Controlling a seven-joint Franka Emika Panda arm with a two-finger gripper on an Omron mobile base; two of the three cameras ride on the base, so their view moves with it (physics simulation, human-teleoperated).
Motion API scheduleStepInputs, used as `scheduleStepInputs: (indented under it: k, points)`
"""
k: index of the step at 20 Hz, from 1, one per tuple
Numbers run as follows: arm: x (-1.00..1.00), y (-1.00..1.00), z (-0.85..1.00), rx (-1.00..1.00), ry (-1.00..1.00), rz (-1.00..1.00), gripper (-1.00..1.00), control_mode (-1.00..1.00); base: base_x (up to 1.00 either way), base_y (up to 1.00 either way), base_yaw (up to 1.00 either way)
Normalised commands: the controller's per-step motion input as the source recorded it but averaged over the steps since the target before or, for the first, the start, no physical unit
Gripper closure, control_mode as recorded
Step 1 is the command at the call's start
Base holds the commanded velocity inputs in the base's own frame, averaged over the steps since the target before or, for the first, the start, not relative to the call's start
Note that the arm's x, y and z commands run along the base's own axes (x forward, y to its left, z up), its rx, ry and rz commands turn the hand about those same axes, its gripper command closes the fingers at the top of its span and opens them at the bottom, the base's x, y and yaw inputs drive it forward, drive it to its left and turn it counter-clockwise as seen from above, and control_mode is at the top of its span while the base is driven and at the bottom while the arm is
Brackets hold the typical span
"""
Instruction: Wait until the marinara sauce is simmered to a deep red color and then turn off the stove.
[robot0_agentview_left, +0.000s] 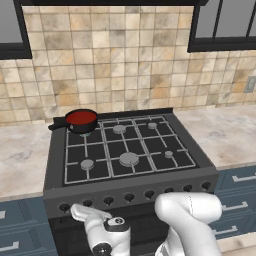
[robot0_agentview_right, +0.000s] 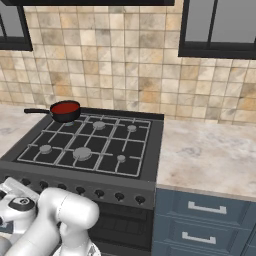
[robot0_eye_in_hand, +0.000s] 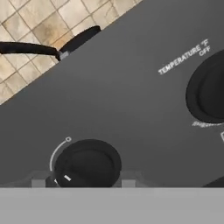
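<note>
The marinara sauce is a deep red disc in a small black saucepan on the back-left burner of the stove. The pan's long handle points left. My gripper is low at the stove's front panel, at the leftmost knob. One fingertip shows on each side of that knob, open around it. The knob's white mark points down-left, away from the small circle at the top of its arc. My hand reaches in from below the panel.
A larger dial labelled TEMPERATURE °F and OFF sits to the right of the leftmost knob. A row of further knobs runs along the panel. Marble counters flank the range, with blue-grey drawers below.
</note>
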Motion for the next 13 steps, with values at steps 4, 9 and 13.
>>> scheduleStepInputs:
  k: [4, 9, 13]
  points:
    - [0.00, -0.19, 0.12, 0.56, 0.06, -0.11, 1.00, -1.00, 0.00, 0.00, 0.00]
    - [0.00, -0.14, 0.18, 0.53, 0.07, -0.11, 1.00, -1.00, 0.00, 0.00, 0.00]
    - [0.00, -0.14, 0.19, 0.50, 0.07, -0.10, 1.00, -1.00, 0.00, 0.00, 0.00]
